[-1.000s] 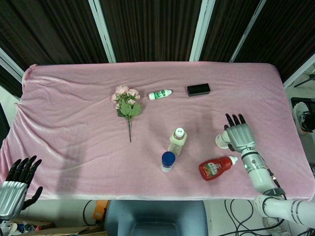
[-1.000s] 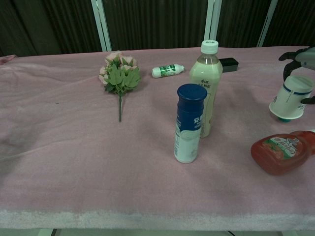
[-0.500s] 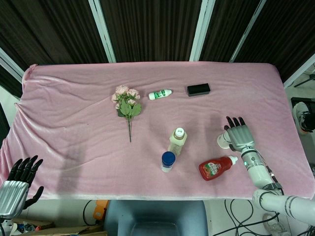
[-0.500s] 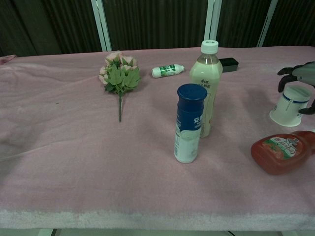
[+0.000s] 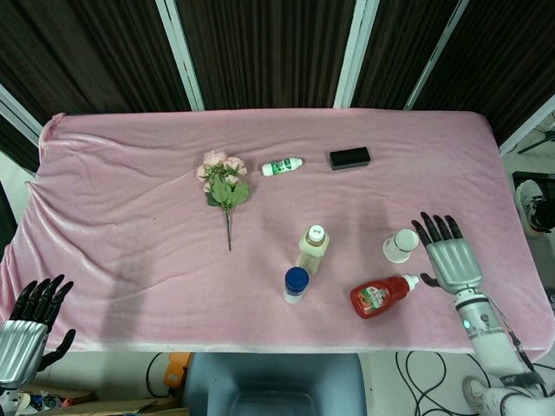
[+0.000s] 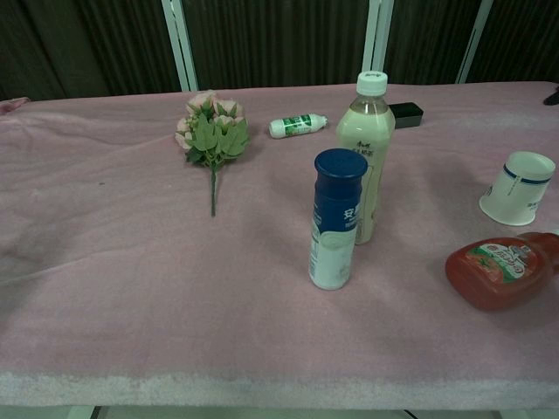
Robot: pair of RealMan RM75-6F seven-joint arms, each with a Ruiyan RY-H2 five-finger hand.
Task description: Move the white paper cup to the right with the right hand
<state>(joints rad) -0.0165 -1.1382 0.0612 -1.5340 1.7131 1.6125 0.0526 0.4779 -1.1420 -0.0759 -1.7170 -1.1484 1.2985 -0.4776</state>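
Note:
The white paper cup [image 5: 401,245] [image 6: 517,188] stands upside down on the pink cloth at the right, base up, with a thin blue band. My right hand [image 5: 449,256] hovers open just right of it, fingers spread, not touching it; only a dark fingertip shows at the chest view's right edge. My left hand [image 5: 30,328] hangs open above the table's front left corner.
A red ketchup bottle [image 5: 380,295] lies just in front of the cup. A milk-tea bottle [image 5: 313,249] and a blue-capped bottle [image 5: 296,284] stand mid-table. A flower bunch [image 5: 224,185], a small white-green bottle [image 5: 282,165] and a black box [image 5: 349,158] lie farther back.
My right hand has let go of the cup and pulled back to the right. The cup, earlier lifted and tilted, now stands on the cloth.

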